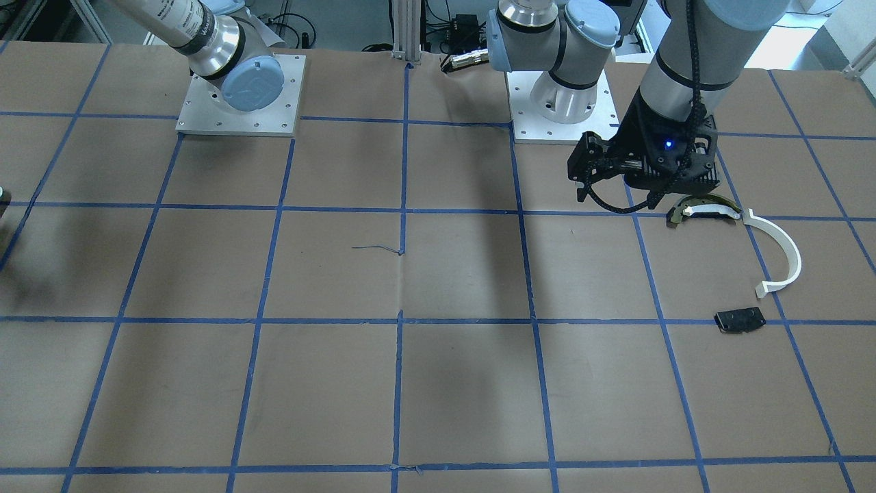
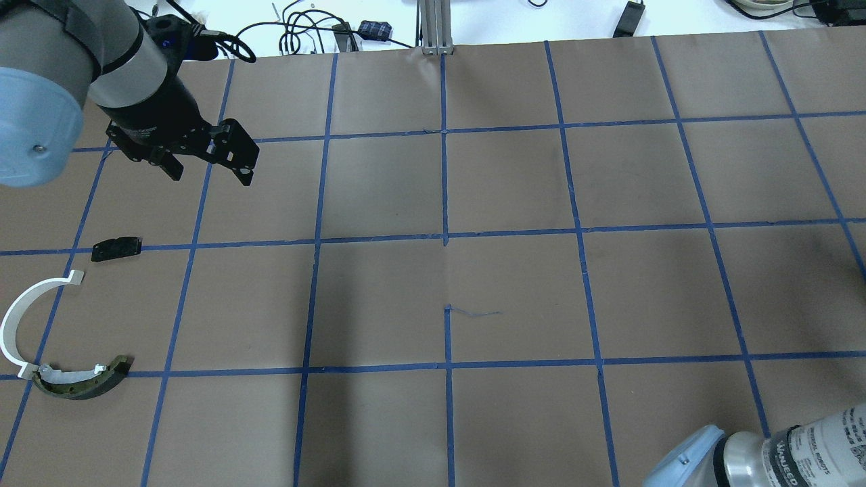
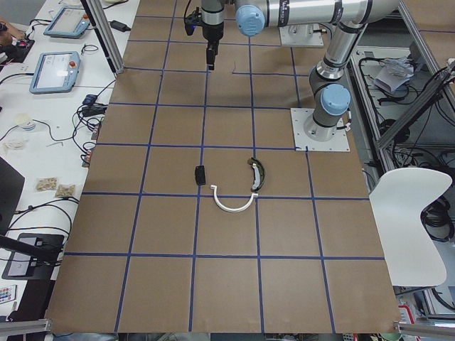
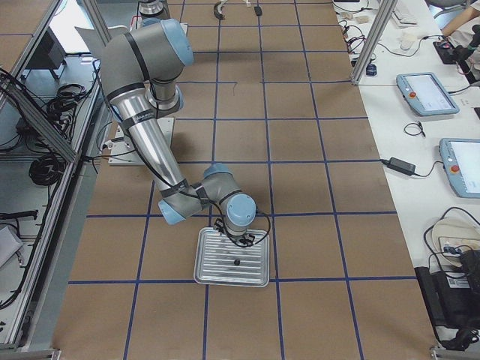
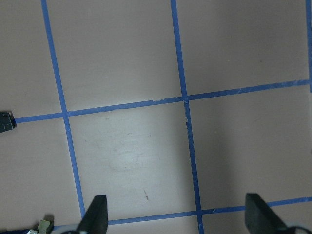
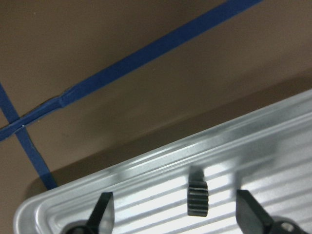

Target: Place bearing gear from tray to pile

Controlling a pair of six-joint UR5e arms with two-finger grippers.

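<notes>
The bearing gear [image 6: 198,197], small, dark and toothed, stands on edge in the ribbed metal tray [image 6: 146,175]. It also shows as a dark dot [image 4: 237,262] in the tray [image 4: 255,279]. My right gripper [image 6: 176,212] is open just above the tray, with one finger on each side of the gear and not touching it. The pile lies at the table's other end: a white half-ring [image 2: 17,325], a dark curved piece with olive edges [image 2: 81,382] and a small black plate [image 2: 116,248]. My left gripper [image 5: 175,219] is open and empty, held high near the pile [image 2: 166,159].
Brown paper with a blue tape grid covers the table [image 2: 446,270]. The arms' base plates [image 1: 239,96] [image 1: 561,109] stand at the robot's edge. An operators' bench with tablets and cables [image 4: 435,97] runs along the far side.
</notes>
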